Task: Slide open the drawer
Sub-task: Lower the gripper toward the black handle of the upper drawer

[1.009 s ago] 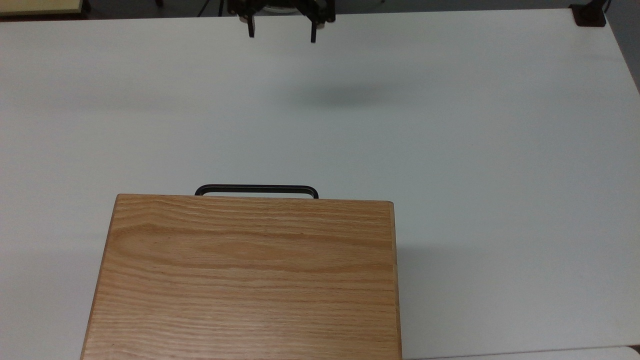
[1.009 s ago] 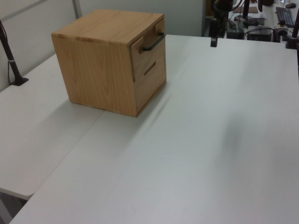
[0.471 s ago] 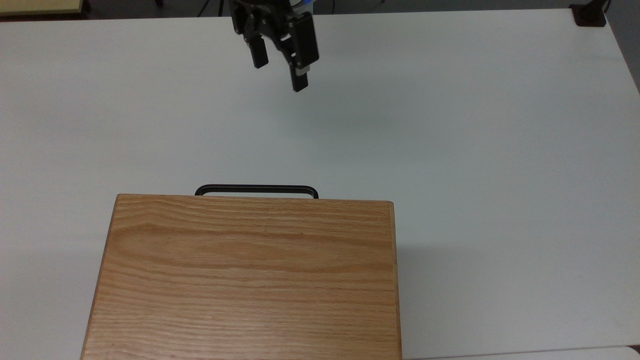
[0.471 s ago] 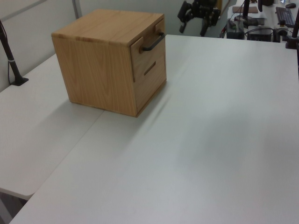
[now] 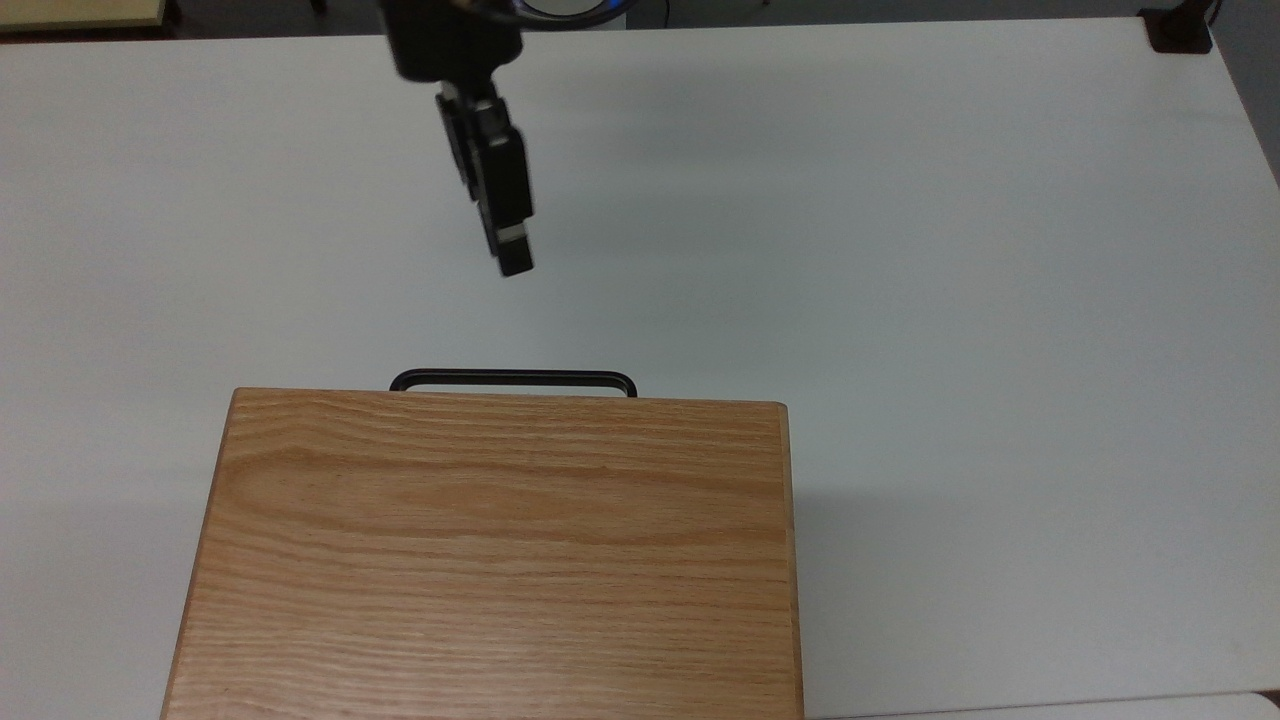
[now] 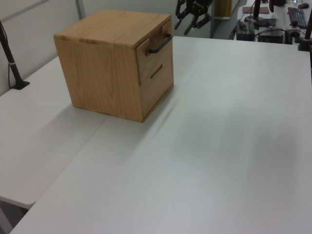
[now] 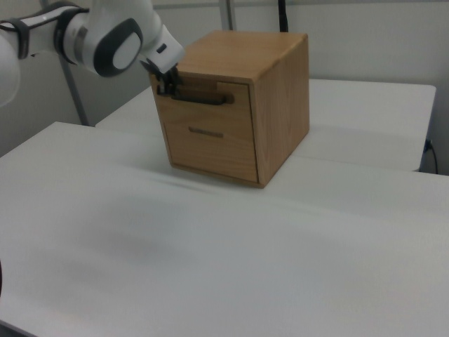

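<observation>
Hovering short of the closed drawer

Sitting flush in the upper front of the oak cabinet (image 5: 500, 560), lower centre of the top view: the drawer (image 6: 157, 51), pushed in. Handle (image 5: 513, 380) long axis running left-right across the top view, facing the frame's top. Beyond it, apart from the bar and touching nothing, the gripper (image 5: 510, 255) in the upper centre, jaws spread as seen in the left view (image 6: 190, 23). All around, wide bare white table (image 5: 950, 300), edges far toward the top and right of the top view.
</observation>
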